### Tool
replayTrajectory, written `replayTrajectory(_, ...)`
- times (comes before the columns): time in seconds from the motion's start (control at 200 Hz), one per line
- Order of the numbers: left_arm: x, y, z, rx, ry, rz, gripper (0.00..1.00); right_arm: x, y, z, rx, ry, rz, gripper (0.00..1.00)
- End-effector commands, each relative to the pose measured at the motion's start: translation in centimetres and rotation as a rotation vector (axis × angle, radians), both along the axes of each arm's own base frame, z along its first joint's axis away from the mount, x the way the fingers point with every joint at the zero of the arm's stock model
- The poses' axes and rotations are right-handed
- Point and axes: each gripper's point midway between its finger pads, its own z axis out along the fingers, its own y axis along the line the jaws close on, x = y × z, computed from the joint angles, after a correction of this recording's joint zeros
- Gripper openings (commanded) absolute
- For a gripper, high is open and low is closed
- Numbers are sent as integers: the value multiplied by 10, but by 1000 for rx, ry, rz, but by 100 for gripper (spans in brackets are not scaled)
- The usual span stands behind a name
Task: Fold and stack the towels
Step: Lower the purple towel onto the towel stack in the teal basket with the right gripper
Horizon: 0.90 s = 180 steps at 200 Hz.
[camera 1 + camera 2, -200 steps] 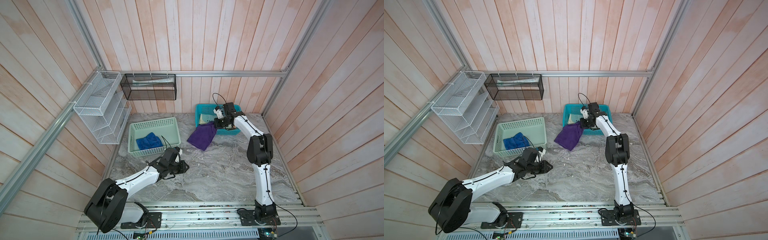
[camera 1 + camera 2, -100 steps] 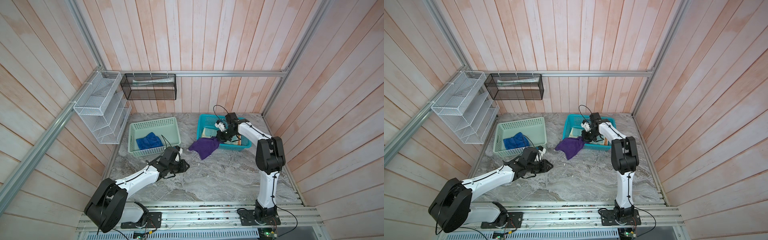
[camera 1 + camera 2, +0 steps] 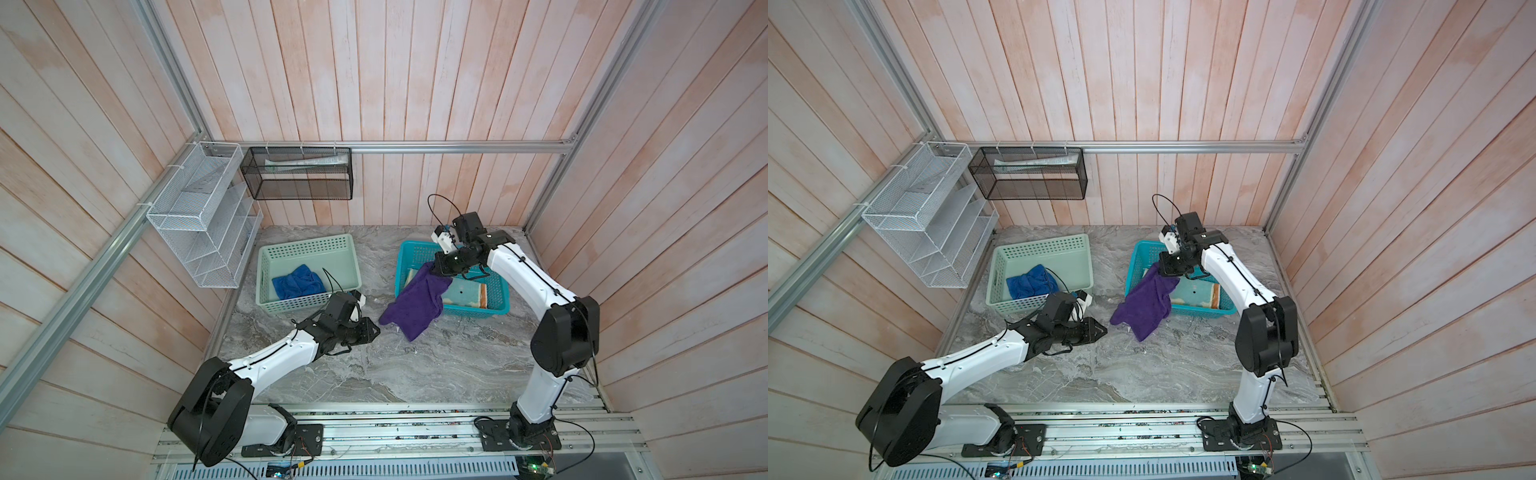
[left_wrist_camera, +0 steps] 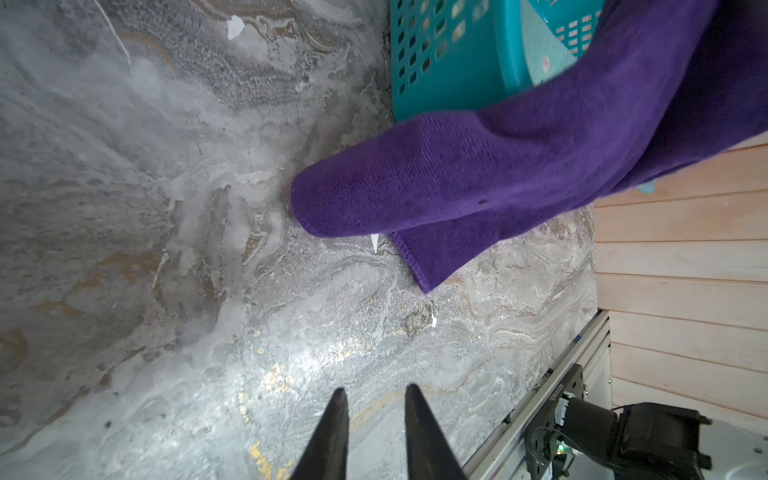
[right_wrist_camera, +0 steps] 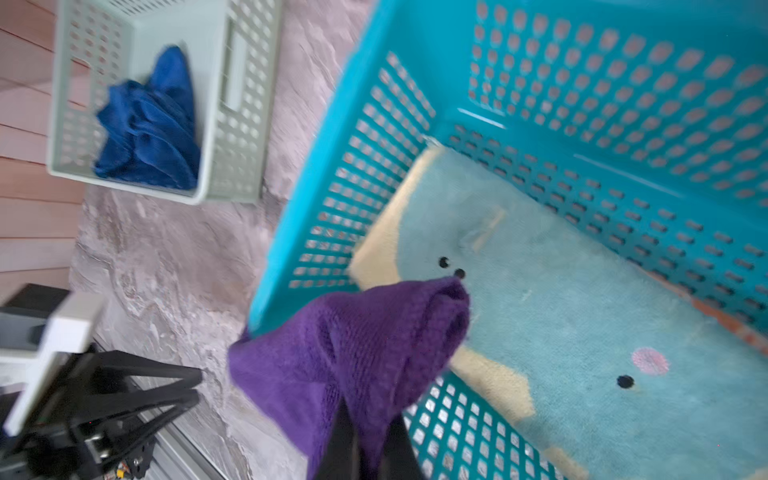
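My right gripper (image 3: pixel 437 266) (image 3: pixel 1162 266) (image 5: pixel 365 409) is shut on one end of the purple towel (image 3: pixel 415 305) (image 3: pixel 1148 305) (image 5: pixel 357 345). The towel drapes over the teal basket's (image 3: pixel 473 311) left rim, and its lower end (image 4: pixel 457 183) lies on the table. Inside that basket lies a teal towel with a pale-yellow figure (image 3: pixel 463 291) (image 5: pixel 582 291), with an orange edge (image 5: pixel 727 322) under it. A crumpled blue towel (image 3: pixel 298 282) (image 3: pixel 1032 282) (image 5: pixel 149 129) sits in the mint basket (image 3: pixel 307 245). My left gripper (image 3: pixel 376 330) (image 3: pixel 1104 330) (image 4: pixel 374 390) hovers low, open and holding nothing, short of the purple towel.
The two baskets stand side by side at the back of the marble table (image 3: pixel 415 374). A white wire rack (image 3: pixel 199 216) and a black mesh bin (image 3: pixel 297 174) hang on the walls. A metal rail (image 3: pixel 395 419) runs along the table's front edge.
My right gripper has moved toward the front with the purple towel, whose lower end still lies on the table. The teal basket has shifted frontward too. The left arm has stayed still.
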Motion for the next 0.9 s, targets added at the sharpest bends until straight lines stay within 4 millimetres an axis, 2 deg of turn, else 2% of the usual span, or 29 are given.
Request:
replayTrajectory(0.0, 6, -3, 22, -35, -48, 0, 26, 6, 19, 43, 11, -127, -41, 0)
replayTrajectory(0.265, -4, 1, 17, -39, -49, -13, 26, 14, 71, 120, 126, -325, -58, 0)
replayTrajectory(0.39, -8, 4, 16, -44, -57, -14, 26, 28, 81, 139, 160, -353, -84, 0)
replayTrajectory(0.535, -8, 8, 11, -39, -55, -18, 26, 59, 87, 140, 171, -361, -135, 0)
replayTrajectory(0.615, -7, 9, 11, -41, -56, -21, 26, 82, 86, 128, 192, -330, -174, 0)
replayTrajectory(0.745, -7, 10, 11, -43, -53, -27, 26, 117, 64, 104, 219, -265, -280, 0)
replayTrajectory(0.825, -7, 12, 8, -38, -48, -26, 26, 124, 50, 94, 222, -229, -340, 0)
replayTrajectory(0.895, -7, 12, 7, -37, -44, -25, 26, 123, 35, 82, 202, -194, -391, 0)
